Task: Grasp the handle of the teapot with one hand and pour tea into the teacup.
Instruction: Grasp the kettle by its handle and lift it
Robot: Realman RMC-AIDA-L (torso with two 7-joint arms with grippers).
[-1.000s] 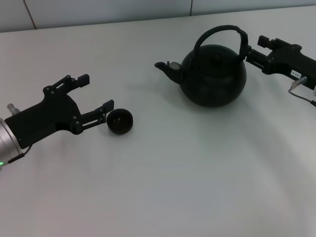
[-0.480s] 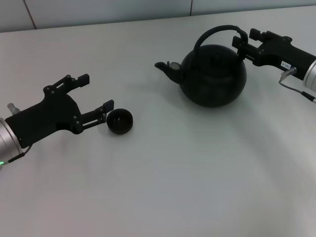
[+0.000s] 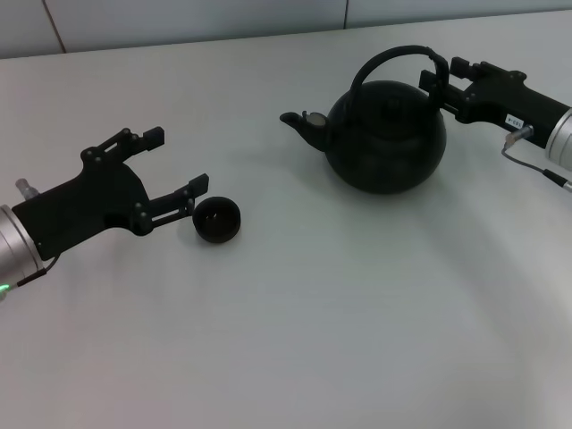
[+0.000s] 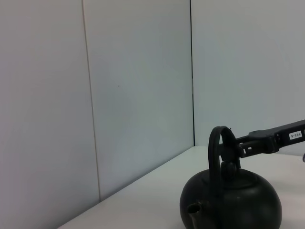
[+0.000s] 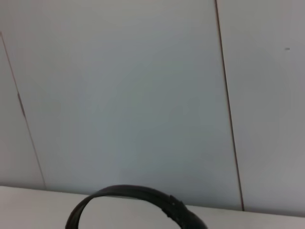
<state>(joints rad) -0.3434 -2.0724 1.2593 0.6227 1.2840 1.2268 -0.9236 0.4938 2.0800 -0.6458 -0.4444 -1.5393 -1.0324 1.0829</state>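
The black teapot (image 3: pixel 384 134) stands upright at the table's right rear, spout pointing left. Its arched handle (image 3: pixel 398 55) rises over the lid; the arch also shows in the right wrist view (image 5: pixel 138 196) and in the left wrist view (image 4: pixel 215 143). My right gripper (image 3: pixel 441 73) reaches in from the right and stands open, one finger on each side of the handle's thicker right part. The small black teacup (image 3: pixel 217 220) sits on the left of the table. My left gripper (image 3: pixel 180 159) is open just left of it, the nearer fingertip almost at the rim.
A white tabletop (image 3: pixel 340 313) spreads toward the front around both objects. Its back edge meets a pale panelled wall (image 3: pixel 197 18). A cable (image 3: pixel 536 165) hangs from my right wrist.
My right gripper moved left and back until its fingers straddled the handle, then held still. The left gripper shifted slightly away from me beside the teacup. Teapot and cup have not moved.
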